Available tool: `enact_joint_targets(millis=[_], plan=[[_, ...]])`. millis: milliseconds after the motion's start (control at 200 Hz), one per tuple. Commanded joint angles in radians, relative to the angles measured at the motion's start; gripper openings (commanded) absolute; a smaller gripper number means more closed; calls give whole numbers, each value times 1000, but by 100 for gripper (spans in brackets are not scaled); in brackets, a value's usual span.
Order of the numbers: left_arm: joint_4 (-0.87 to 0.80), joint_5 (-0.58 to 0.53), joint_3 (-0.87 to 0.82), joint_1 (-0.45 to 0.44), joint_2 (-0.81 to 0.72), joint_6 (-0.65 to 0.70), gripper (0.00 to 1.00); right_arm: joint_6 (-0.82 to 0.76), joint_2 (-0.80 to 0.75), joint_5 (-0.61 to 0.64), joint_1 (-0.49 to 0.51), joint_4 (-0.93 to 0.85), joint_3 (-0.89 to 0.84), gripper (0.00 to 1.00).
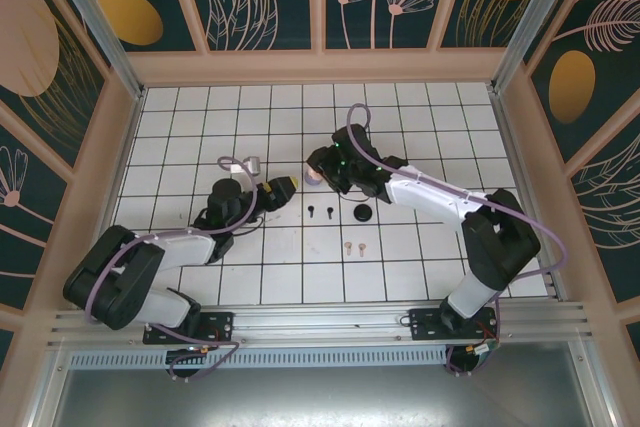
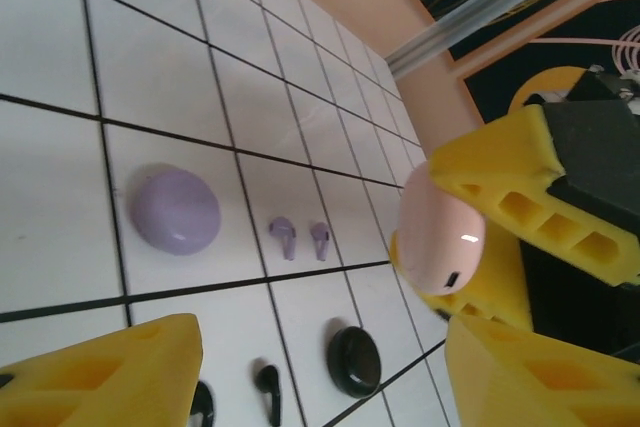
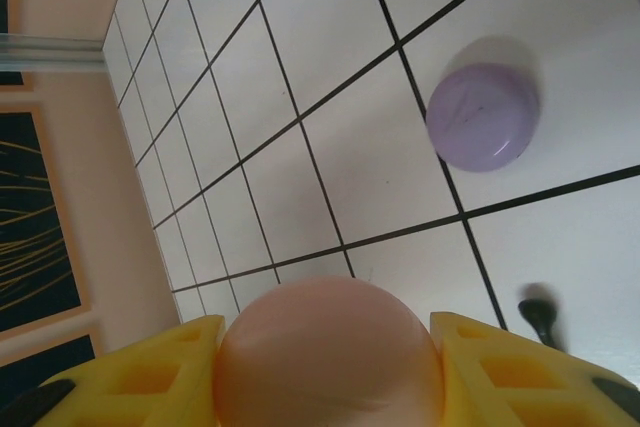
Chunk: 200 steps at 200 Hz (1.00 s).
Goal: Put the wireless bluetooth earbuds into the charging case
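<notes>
Pink case gripped, lid not yet opened.
Pink earbuds lie loose on the near side of the pink case, well apart from it. The left gripper sits just beside the case, jaws apart and empty. The right gripper clamps the case by its sides. Next, I judge, the left fingers must catch the lid while the right holds firm.

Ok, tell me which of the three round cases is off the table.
The pink case: it is gripped by the right end effector. The lilac case and the black case both lie on the tiles.
</notes>
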Motion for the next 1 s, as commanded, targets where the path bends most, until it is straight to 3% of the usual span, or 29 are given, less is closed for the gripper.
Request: enact_joint_targets(millis=[0, 330, 996], plan=[[122, -21, 44, -25, 36, 20, 61, 48, 30, -17, 17, 42, 25, 35], [191, -22, 52, -50, 97, 18, 54, 75, 71, -19, 29, 45, 66, 35], [256, -41, 28, -51, 137, 15, 49, 110, 97, -37, 59, 71, 112, 35]])
